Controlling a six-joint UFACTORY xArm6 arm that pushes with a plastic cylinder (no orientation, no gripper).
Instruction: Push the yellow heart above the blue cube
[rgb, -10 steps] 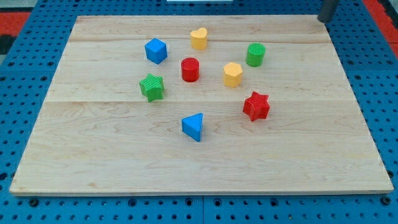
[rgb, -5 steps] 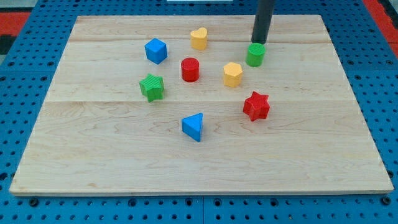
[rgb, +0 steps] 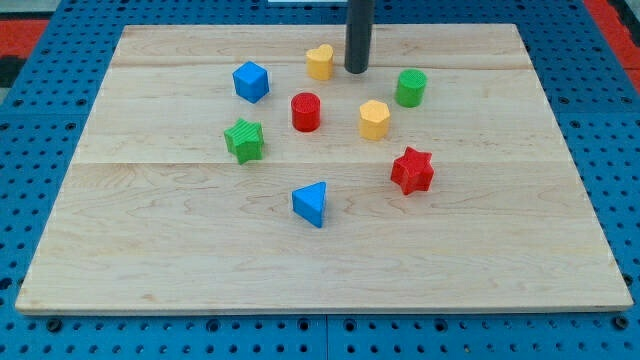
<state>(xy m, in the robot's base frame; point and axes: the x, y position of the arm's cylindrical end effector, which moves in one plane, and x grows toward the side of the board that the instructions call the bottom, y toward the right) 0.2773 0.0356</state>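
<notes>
No jaws here: my tip (rgb: 357, 70) is sitting just right of the yellow heart (rgb: 320, 62), which is lying up-right of the blue cube (rgb: 251, 81). Approach step; next, I judge, a leftward shove.

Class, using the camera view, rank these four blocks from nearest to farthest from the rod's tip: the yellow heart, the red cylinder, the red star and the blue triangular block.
From my tip:
1. Yellow heart, just to the view's left of the tip.
2. Red cylinder, below and left.
3. Red star, lower right.
4. Blue triangular block, farthest, toward the view's bottom.
</notes>
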